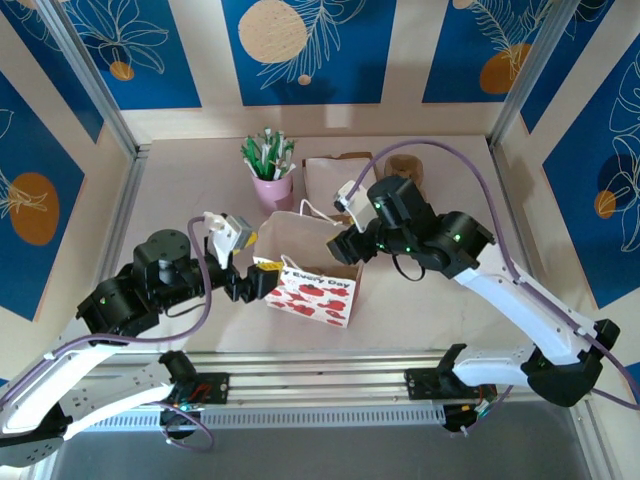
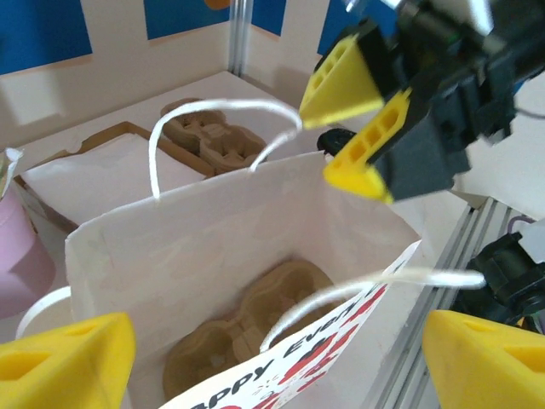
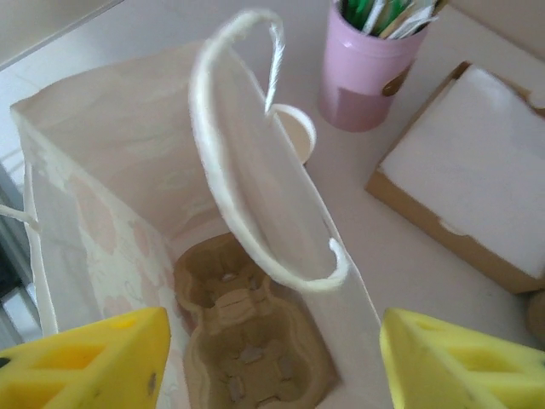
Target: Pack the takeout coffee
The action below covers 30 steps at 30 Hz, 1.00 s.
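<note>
The small paper cup with a white rolled rim [image 3: 294, 134] stands on the tabletop [image 1: 190, 185] just beyond the far wall of the white red-printed paper bag [image 1: 312, 290] (mostly hidden behind it), near the pink cup of sticks [image 3: 370, 72]. The right gripper [image 3: 272, 328] and left gripper [image 2: 277, 341] hang spread over the bag, which holds a brown moulded-pulp carrier [image 3: 247, 341].

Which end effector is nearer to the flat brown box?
Right. The right end effector is above the far right edge of the bag, near the box; the left end effector is at its left side, farther.
</note>
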Each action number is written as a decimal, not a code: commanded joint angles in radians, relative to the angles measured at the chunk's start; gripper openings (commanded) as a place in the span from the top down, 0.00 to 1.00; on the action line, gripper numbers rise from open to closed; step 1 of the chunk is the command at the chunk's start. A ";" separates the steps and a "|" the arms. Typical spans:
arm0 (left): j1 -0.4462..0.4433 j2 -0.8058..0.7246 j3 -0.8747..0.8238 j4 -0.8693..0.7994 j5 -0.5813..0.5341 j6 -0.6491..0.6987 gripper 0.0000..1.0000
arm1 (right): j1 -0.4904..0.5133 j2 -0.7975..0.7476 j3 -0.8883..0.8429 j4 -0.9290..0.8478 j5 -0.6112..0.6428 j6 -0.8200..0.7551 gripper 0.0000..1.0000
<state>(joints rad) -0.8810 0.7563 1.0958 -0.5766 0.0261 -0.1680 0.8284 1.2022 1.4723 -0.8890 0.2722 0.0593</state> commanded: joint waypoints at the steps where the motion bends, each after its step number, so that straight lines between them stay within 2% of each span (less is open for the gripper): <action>1: 0.007 0.012 0.037 -0.067 -0.085 -0.005 0.14 | -0.052 -0.006 0.095 -0.132 0.060 0.146 0.32; 4: 0.007 0.044 0.077 -0.121 -0.166 -0.008 0.15 | -0.095 -0.014 0.096 -0.200 -0.018 0.262 0.28; 7: 0.011 0.086 0.122 -0.172 -0.233 -0.014 0.15 | -0.100 -0.044 0.027 -0.197 -0.029 0.371 0.25; 10: 0.036 0.119 0.165 -0.198 -0.251 -0.017 0.15 | -0.101 -0.060 -0.024 -0.196 -0.048 0.447 0.24; 14: 0.099 0.163 0.232 -0.239 -0.236 -0.033 0.15 | -0.155 -0.104 -0.058 -0.236 0.056 0.502 0.18; 16: 0.146 0.187 0.261 -0.252 -0.204 -0.045 0.15 | -0.252 -0.121 -0.061 -0.265 0.055 0.500 0.14; 18: 0.188 0.213 0.291 -0.273 -0.178 -0.058 0.14 | -0.371 -0.134 -0.078 -0.288 0.050 0.504 0.01; 22: 0.259 0.247 0.322 -0.295 -0.127 -0.106 0.15 | -0.623 -0.098 -0.090 -0.372 0.054 0.537 0.01; 24: 0.286 0.264 0.331 -0.303 -0.106 -0.133 0.14 | -0.714 -0.043 -0.091 -0.420 0.054 0.564 0.01; 28: 0.328 0.293 0.314 -0.285 -0.031 -0.195 0.14 | -0.817 0.061 -0.094 -0.498 0.167 0.668 0.01; 30: 0.345 0.300 0.295 -0.263 0.001 -0.216 0.14 | -0.872 0.098 -0.098 -0.511 0.183 0.690 0.01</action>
<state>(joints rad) -0.5598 1.0515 1.3994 -0.8520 -0.0505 -0.3214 0.0040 1.2751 1.3857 -1.3079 0.3943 0.6697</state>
